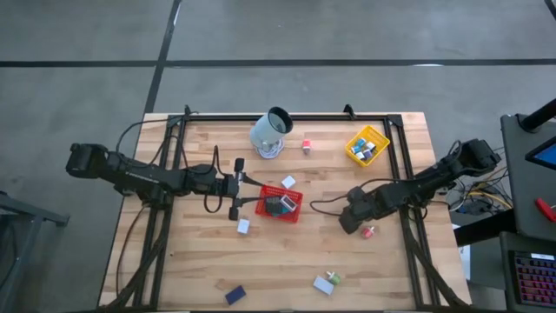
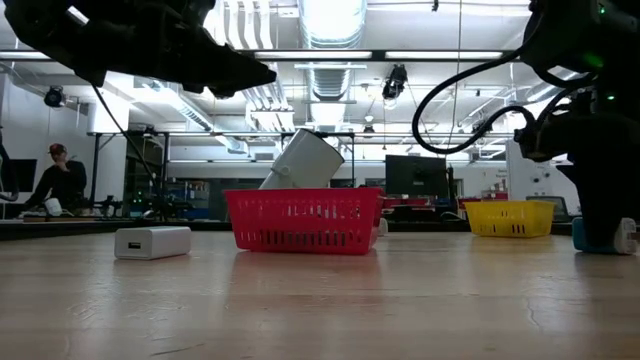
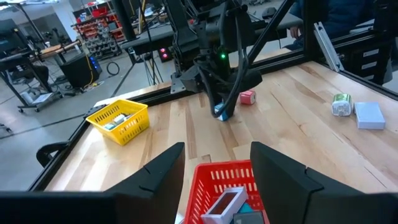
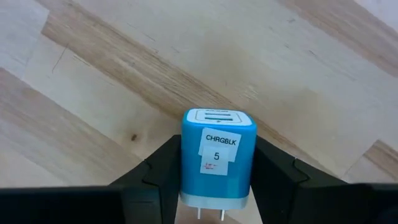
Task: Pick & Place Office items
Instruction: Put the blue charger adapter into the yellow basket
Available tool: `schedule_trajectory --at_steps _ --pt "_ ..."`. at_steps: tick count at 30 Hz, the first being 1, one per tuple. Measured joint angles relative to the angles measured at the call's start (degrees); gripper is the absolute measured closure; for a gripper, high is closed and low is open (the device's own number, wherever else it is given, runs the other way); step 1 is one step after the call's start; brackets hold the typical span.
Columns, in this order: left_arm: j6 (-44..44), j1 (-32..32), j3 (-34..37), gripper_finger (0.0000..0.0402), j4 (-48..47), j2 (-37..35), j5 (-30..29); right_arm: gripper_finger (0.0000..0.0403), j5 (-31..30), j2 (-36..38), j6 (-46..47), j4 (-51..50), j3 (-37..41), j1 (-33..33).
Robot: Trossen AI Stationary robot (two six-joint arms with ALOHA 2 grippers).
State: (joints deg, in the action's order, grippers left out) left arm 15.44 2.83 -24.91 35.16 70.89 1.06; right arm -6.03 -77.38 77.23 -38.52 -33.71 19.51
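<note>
From above, the left gripper (image 1: 246, 195) sits left of centre, its fingers spread apart with nothing between them, right at the left edge of the red tray (image 1: 280, 203). The tray holds a dark item and a white one. The right gripper (image 1: 349, 223) is down on the table (image 1: 191, 261) right of centre, a pink item (image 1: 368, 231) just beside it. A grey cup (image 1: 270, 133) lies tipped over near the top middle, a yellow tray (image 1: 367, 145) with items is at upper right, and small items are scattered about: a white block (image 1: 243, 226) below the left gripper, a dark blue one (image 1: 234, 295) at the bottom, and a white and green pair (image 1: 327, 283) at lower centre.

From table height, the red tray stands at centre with the cup leaning behind it, the white block (image 2: 152, 242) to its left and the yellow tray far right. The right arm comes down at the far right edge onto something blue (image 2: 584, 236). A person sits in the background at far left.

The left wrist view looks over the red tray's rim, with its fingers (image 3: 152, 180) apart and empty; the other arm stands at centre top.

The right wrist view settles it: the right gripper's fingers (image 4: 155, 168) are clamped on the sides of a blue charger (image 4: 217, 157), at centre bottom, labelled CHRGBLK, over the wood.
</note>
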Motion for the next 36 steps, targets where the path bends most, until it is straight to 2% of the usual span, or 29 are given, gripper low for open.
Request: schedule_trajectory --at_steps 11,26,36 --pt "-0.01 0.01 0.00 0.0215 0.02 0.00 0.00 0.0259 -2.45 -0.05 -5.25 0.35 0.09 0.24" --pt "-0.24 0.00 0.00 0.0215 0.02 0.00 -0.02 0.0259 -15.39 -0.20 -9.96 8.63 0.69 3.21" --pt "-0.48 0.00 0.00 0.0215 0.02 0.00 -0.02 0.0259 -22.53 -0.13 -17.82 15.41 1.05 3.91"
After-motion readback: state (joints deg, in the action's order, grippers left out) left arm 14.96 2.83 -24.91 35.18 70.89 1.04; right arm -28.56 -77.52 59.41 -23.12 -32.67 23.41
